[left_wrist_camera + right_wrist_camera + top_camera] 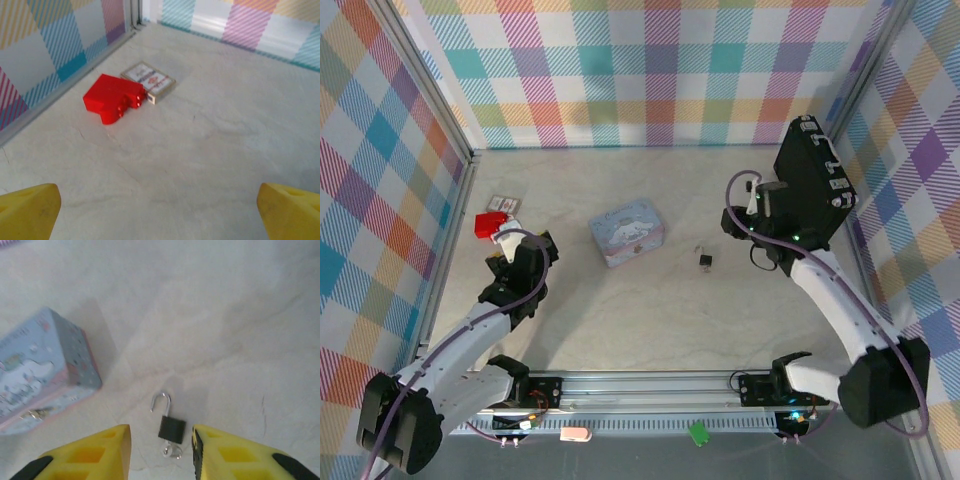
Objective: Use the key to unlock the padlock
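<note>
I see the padlock (171, 429) lying near the middle of the surface (650, 310), between the pastel tin (627, 236) and the right edge. One end of its shackle is free, and the key (172, 452) is at its bottom end. My right tool (160, 440) is half open and grips nothing. My left tool (160, 215), near the left edge, is wide and empty.

No legible text anywhere, red print on the small flat packet (148, 80) at the far left of the counter, touching the red plastic item (113, 97), too blurred to read, faint lettering on the pastel cartoon tin (30, 372) lid equally unreadable
</note>
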Motion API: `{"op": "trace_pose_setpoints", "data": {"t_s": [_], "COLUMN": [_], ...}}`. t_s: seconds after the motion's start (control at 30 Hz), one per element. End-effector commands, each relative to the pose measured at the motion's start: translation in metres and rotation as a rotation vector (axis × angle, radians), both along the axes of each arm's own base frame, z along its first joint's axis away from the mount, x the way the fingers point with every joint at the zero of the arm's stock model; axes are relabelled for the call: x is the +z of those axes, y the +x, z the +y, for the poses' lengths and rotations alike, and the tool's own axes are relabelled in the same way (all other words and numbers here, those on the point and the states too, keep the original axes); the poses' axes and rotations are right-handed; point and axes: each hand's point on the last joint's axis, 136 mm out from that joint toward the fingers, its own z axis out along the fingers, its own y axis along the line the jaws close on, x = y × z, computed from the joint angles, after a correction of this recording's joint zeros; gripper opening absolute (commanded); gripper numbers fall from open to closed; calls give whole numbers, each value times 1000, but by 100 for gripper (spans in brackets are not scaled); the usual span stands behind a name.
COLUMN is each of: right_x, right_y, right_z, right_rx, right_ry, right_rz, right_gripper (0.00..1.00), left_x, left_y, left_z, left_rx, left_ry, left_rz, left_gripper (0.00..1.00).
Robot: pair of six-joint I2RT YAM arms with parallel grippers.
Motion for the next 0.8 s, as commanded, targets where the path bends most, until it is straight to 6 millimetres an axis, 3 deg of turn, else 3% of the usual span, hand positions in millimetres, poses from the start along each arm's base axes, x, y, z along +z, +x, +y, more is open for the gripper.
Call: {"op": "trace_pose_setpoints", "data": {"t_s": [0.0,0.13,0.27,0.43,0.5,0.77], "right_x": [21,31,23,10,2,-30], "right_y": [2,-4,-7,-9,-9,-12], "right_z": [-17,-19,-25,-34,-40,-62], "right_rx": [-40,-14,-31,-55,-77,-167], "right_ry": [-67,-87,-118,-161,-199,-294], "right_rz": [-154,-276,-326,-351,-326,-239], "right_gripper": [53,63,71,93,95,96], "left_x": [31,33,25,7,-7,-33], "left_y": [7,13,22,39,48,54], "left_z": [12,13,11,1,-5,7], "left_rx": [82,73,50,-16,-71,-65], "left_ry": [30,98,206,252,255,294], "left_rz": [-133,-200,-228,-195,-168,-136], "left_gripper": [100,100,100,100,100,100]}}
